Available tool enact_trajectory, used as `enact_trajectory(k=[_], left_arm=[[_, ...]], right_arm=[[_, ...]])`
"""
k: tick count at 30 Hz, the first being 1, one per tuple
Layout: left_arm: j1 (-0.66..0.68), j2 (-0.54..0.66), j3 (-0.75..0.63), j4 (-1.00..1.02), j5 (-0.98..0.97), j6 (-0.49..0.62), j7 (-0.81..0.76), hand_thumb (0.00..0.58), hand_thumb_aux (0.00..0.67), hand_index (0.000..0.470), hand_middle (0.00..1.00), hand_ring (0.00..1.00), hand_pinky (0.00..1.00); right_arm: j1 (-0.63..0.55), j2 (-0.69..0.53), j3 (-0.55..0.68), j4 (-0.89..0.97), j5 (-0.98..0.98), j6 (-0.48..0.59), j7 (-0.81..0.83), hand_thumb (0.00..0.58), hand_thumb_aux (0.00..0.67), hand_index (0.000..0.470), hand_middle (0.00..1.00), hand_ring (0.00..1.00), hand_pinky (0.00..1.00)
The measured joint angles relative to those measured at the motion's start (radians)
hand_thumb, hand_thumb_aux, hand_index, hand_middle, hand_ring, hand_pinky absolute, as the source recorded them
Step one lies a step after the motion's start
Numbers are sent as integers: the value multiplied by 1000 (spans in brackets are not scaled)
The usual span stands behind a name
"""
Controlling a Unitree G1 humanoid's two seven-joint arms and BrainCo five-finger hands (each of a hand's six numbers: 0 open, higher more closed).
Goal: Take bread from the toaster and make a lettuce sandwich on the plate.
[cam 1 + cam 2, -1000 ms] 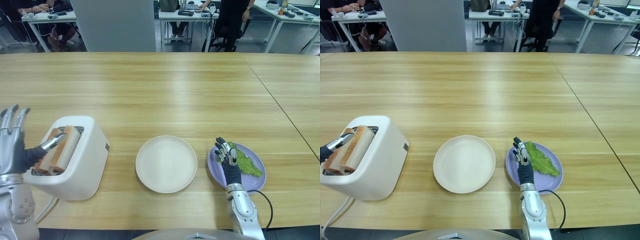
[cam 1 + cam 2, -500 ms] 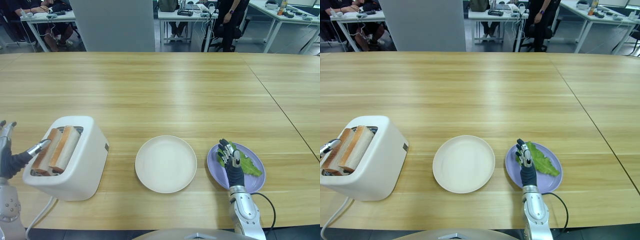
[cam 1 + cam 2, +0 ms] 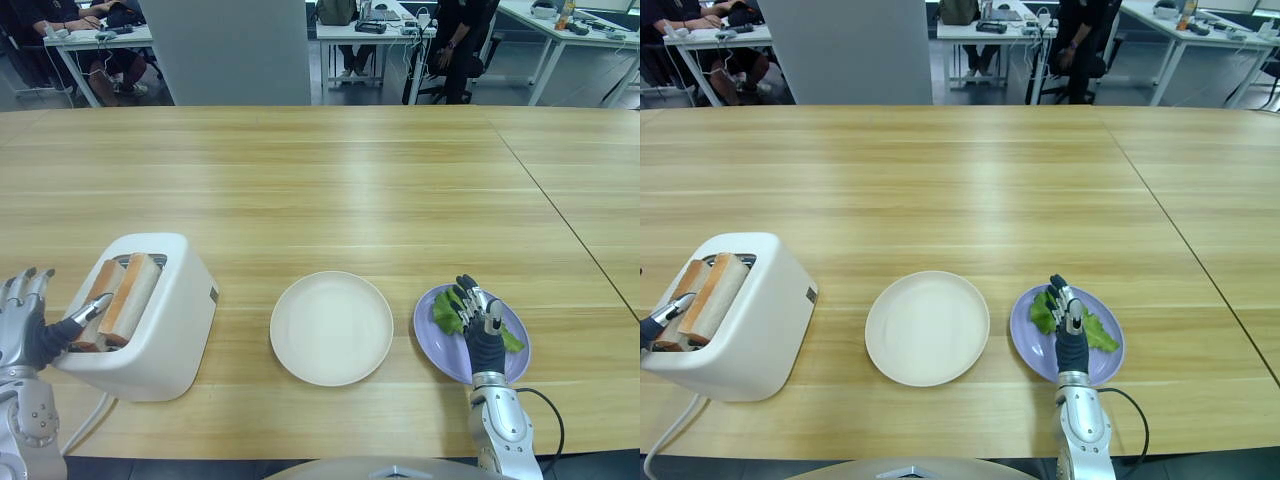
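Observation:
A white toaster [image 3: 165, 330] stands at the front left with two bread slices [image 3: 128, 295] upright in its slots. My left hand [image 3: 25, 325] is just left of the toaster, fingers spread upward, with one fingertip resting against the outer slice. A cream plate [image 3: 331, 327] lies in front of me, bare. To its right a purple plate [image 3: 430, 338] holds a green lettuce leaf [image 3: 446, 312]. My right hand [image 3: 480, 328] hovers over the middle of the leaf with fingers extended, hiding part of it.
The toaster's white cord [image 3: 85, 425] trails off the front edge at the left. A seam [image 3: 560, 215] crosses the wooden table at the right. Desks and seated people are far behind the table.
My right hand has shifted right, from the purple plate's left rim onto the lettuce. My left hand now sits lower at the toaster's left side.

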State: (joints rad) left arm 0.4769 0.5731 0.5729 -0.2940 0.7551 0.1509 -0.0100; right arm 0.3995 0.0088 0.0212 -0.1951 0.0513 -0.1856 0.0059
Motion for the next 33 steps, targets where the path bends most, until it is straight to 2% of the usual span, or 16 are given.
enact_trajectory(k=[15,25,33], left_arm=[[-26,0,-32,-36,-28,-15,18,580,670,460,0,0,0],[-48,-19,-27,-40,-123,-15,8,580,670,460,0,0,0],[-116,-2,67,-95,-143,-16,51,580,670,460,0,0,0]], right_arm=[[-14,4,4,23,-10,0,-2,0,0,0,0,0,0],[-35,7,2,50,-20,0,-4,0,0,0,0,0,0],[-41,9,4,61,-22,0,-4,0,0,0,0,0,0]])
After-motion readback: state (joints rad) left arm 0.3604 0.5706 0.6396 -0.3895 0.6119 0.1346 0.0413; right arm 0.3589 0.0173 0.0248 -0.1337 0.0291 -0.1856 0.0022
